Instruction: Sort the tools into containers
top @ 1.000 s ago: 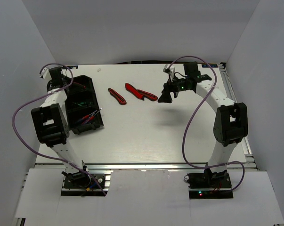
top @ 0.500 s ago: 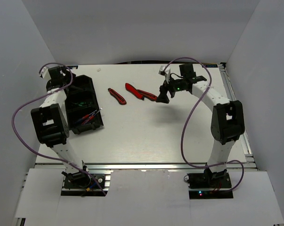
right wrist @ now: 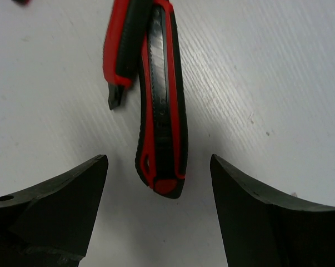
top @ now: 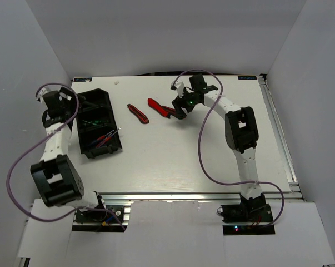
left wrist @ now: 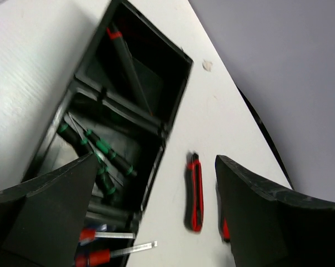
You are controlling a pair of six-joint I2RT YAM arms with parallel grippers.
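Observation:
Three black containers stand end to end at the left, the far one, the middle one and the near one (top: 103, 142) (left wrist: 156, 147). Green-black screwdrivers (left wrist: 103, 153) lie in the middle one, and red-handled screwdrivers (top: 107, 137) (left wrist: 109, 256) poke over the near one's rim. My left gripper (top: 67, 103) (left wrist: 156, 161) hangs open and empty above the bins' left side. A red knife (top: 138, 113) (left wrist: 195, 192) lies on the table. My right gripper (top: 181, 107) (right wrist: 159, 161) is open, its jaws on either side of a red-and-black knife (right wrist: 163, 111) without touching it. Another red-black tool (top: 155, 105) (right wrist: 123, 50) lies beside that.
The white table (top: 173, 156) is boxed in by white walls on three sides. Purple cables loop off both arms. A dark tool with a red end (left wrist: 116, 39) lies in the far bin.
My left arm has risen and its jaws have opened wide. My right arm has swung left and down over the red-and-black knife.

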